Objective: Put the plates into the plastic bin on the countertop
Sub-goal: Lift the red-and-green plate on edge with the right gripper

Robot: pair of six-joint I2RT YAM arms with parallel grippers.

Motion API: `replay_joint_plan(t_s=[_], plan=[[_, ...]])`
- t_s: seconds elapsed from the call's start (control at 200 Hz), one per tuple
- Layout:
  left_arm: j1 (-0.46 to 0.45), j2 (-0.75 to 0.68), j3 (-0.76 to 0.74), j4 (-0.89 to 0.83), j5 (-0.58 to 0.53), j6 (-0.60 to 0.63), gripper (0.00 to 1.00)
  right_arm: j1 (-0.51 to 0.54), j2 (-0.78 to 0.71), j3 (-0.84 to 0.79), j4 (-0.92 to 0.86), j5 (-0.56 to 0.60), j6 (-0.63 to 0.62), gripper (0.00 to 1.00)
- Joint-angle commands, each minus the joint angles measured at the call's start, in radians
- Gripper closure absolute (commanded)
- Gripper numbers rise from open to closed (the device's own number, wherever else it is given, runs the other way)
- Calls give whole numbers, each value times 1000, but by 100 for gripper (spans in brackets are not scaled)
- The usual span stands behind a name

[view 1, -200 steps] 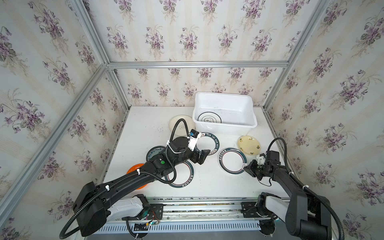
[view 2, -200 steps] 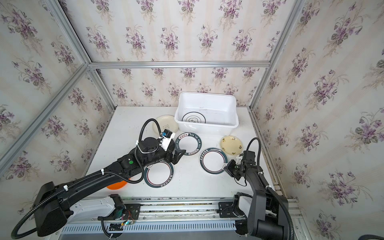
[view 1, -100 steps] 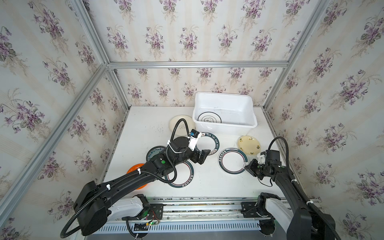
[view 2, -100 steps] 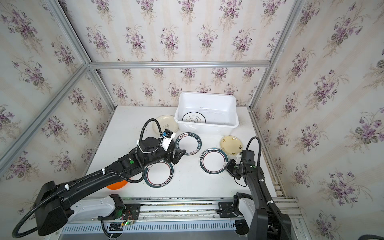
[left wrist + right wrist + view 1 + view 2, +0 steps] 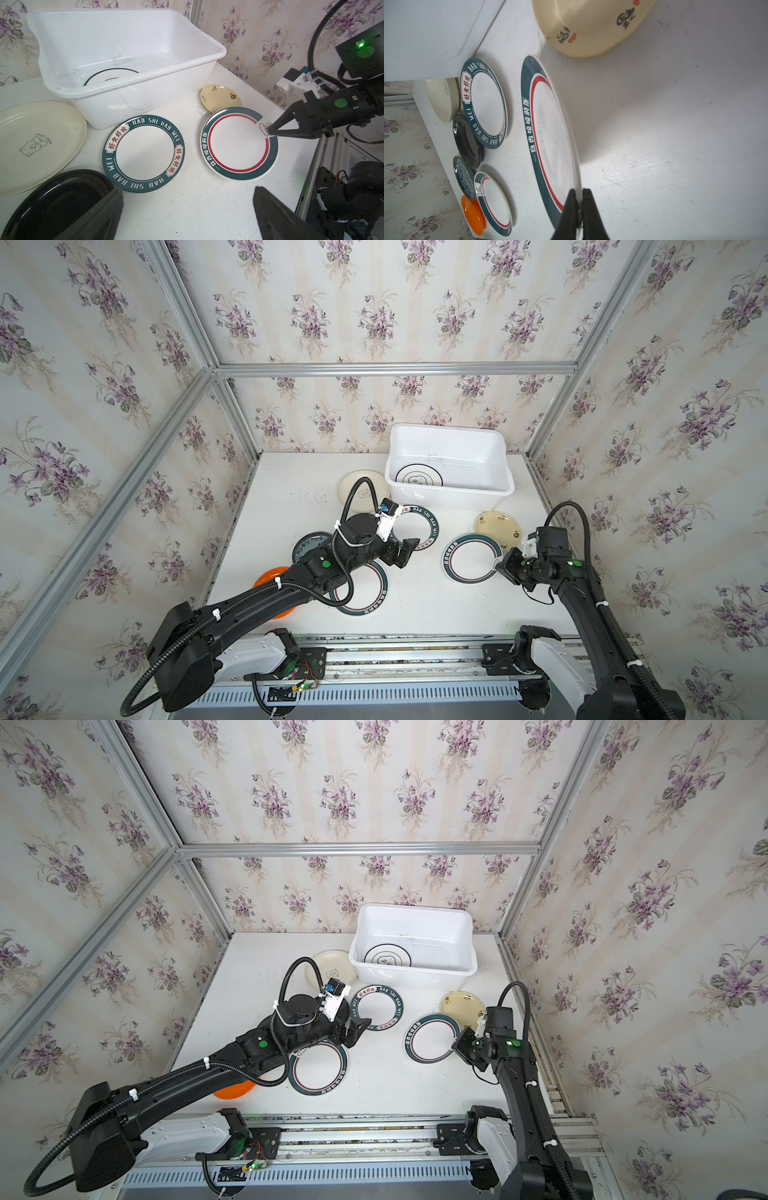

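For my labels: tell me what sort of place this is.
Probably a staged robot test cell, not a kitchen: silver aluminium frame rails edge floral wallpaper panels around a flat white tabletop, with two black robot arms over it.

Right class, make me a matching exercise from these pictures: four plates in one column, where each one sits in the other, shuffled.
Things:
1 black-ringed plate
2 right-hand red-ringed plate
3 HAO SHI HAO WEI plate
4 orange plate

Places:
a on the countertop before the plastic bin
b inside the plastic bin
c partly under the left arm
d rim pinched by the right gripper

Pairs: 1-b, 2-d, 3-a, 4-c.
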Motion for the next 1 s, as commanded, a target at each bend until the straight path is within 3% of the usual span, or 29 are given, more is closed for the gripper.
replay_joint_plan(t_s=[0.0,0.18,0.455,0.995], plan=[[2,-2,-6,23,-18,10,0,10,4,40,-14,1,20,100],[2,-16,-25,37,-33,9,0,19,29,101,-14,-33,35,100],[2,-37,-56,65,-65,-2,0,93,70,306,-86,15,22,100],[6,-45,-83,88,-99,-4,0,174,219,536,-15,9,30,100]])
